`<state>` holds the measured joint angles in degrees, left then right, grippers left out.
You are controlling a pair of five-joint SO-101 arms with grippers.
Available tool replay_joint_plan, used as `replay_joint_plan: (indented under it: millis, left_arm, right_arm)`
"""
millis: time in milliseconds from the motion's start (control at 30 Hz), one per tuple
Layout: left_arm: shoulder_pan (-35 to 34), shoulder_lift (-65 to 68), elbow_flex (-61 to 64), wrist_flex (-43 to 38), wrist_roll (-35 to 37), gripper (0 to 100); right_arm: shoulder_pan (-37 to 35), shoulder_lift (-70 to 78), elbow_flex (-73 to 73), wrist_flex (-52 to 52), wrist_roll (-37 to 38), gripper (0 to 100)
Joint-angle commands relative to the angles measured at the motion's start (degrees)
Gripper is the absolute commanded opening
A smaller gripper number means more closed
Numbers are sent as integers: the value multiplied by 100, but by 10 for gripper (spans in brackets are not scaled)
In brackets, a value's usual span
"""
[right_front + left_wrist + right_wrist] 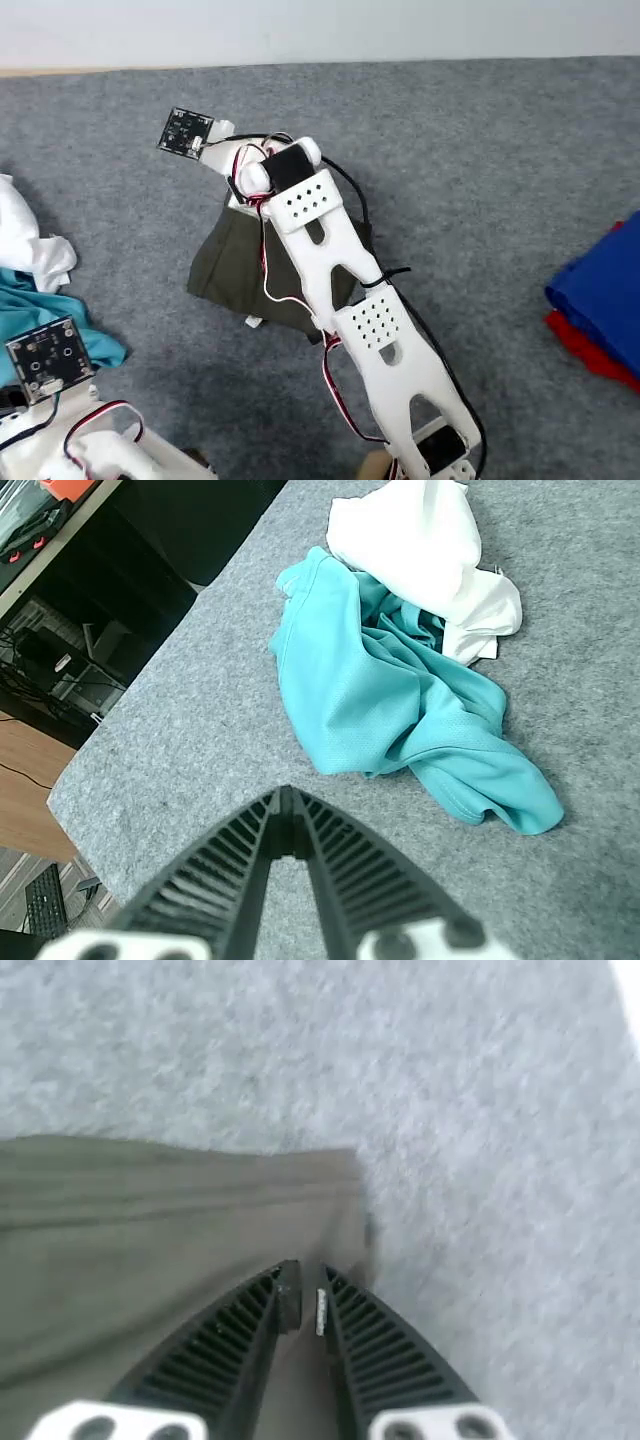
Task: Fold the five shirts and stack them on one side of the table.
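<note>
Olive-green cloth shirt (225, 265) lies mid grey felt worktop (480, 150). Right claw (305, 1300) narrowly apart over shirt's edge. Best: pinch hem squarely, lift low, carry across, keep edges aligned. Left claw (290, 802) together, near crumpled teal mesh shirt (400, 700).

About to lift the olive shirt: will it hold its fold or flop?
The olive shirt probably flops: it is thin cloth lying flat in soft layers. Pushed, it may bunch rather than slide, since the felt-like table looks grippy.
</note>
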<state>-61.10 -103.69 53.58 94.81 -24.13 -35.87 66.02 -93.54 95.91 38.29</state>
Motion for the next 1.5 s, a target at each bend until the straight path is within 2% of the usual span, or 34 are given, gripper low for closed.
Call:
replay_joint_plan:
  millis: [0,133,267,400,633,833,1067,1333,1467]
  left_arm:
    - [-18,-35,4,-97,-18,3]
    - [-26,-35,4,-97,-18,3]
    - [-26,-35,-4,-97,-18,3]
    - [-26,-35,-4,-97,-18,3]
    - [-35,-35,-4,-97,-18,3]
    - [-35,-35,-4,-97,-18,3]
    - [-35,-35,-4,-97,-18,3]
    - [-35,-35,-4,-97,-18,3]
    - [-35,-35,-4,-97,-18,3]
  right_arm:
    - [-4,-637,-281,708,-185,43]
    - [207,-927,-264,708,-677,40]
    - [251,-1455,422,734,-695,9]
    - [251,-2448,1934,716,-985,10]
    - [215,-4075,5037,690,-1943,10]
    - [198,-4514,6629,681,-2760,10]
    - [-57,-4497,7736,453,-2866,10]
    - [-576,-4497,9099,-840,-2857,10]
    - [-558,-4497,9213,-1033,-2822,10]
